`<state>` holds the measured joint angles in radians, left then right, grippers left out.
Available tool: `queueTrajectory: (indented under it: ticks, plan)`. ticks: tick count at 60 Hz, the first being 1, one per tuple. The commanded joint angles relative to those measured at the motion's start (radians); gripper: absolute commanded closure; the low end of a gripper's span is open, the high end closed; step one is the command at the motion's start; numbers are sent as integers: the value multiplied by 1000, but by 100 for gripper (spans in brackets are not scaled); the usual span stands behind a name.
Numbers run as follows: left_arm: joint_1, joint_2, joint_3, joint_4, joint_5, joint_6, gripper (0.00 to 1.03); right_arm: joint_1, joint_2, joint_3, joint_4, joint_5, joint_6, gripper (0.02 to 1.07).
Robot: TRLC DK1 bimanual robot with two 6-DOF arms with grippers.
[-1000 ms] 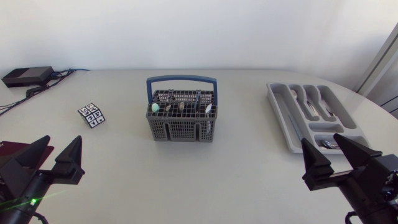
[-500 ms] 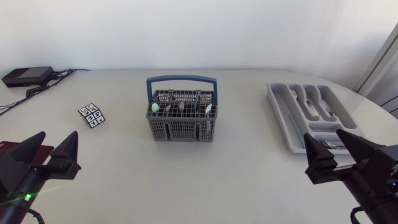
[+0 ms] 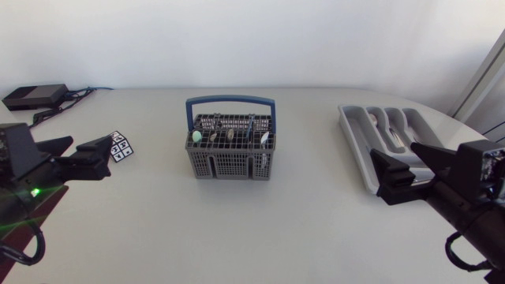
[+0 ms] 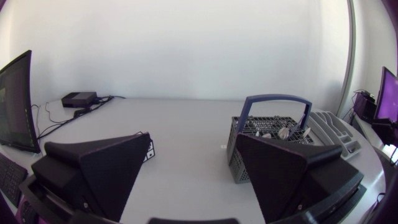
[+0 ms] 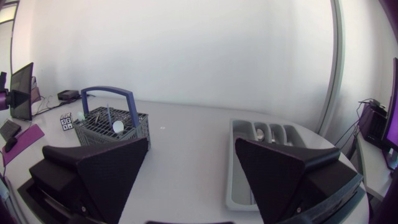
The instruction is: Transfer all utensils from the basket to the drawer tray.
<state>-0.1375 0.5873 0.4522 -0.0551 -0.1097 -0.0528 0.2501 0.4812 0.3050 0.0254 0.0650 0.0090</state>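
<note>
Listing head view first: cutlery basket (image 3: 230, 148), grey with a blue handle, mid-table. Utensils (image 3: 229, 135) stand upright in it, heads up. Drawer tray (image 3: 355, 146) lies well right of the basket and already holds some cutlery.

Left gripper (image 3: 85, 147) is well left of the basket, right gripper (image 3: 394, 154) well right of it, over the tray. Both are spread, holding nothing, and about equally far from the basket.

Puzzle cube (image 3: 121, 145) sits left of the basket, by the left gripper; it shows a chequer pattern with no legible lettering.

Left wrist view: the basket (image 4: 273, 134) is ahead, off the right finger.

Right wrist view: the basket (image 5: 112, 127) is ahead, beyond the left finger; the tray (image 5: 231, 165) is beside the right finger. A grasp from above seems called for.
</note>
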Motion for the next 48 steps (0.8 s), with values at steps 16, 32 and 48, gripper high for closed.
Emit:
queueTrajectory:
  ticks: [16, 32, 48]
  plan:
    - [-100, 352, 301, -238, -48, 143, 8, 112, 261, 161, -16, 52, 62, 6]
    - [-113, 522, 399, -272, 36, 211, 8, 152, 502, 353, -193, 78, 59, 6]
    - [-86, 718, 542, -295, 265, 234, 11, 181, 619, 410, -229, 75, 77, 7]
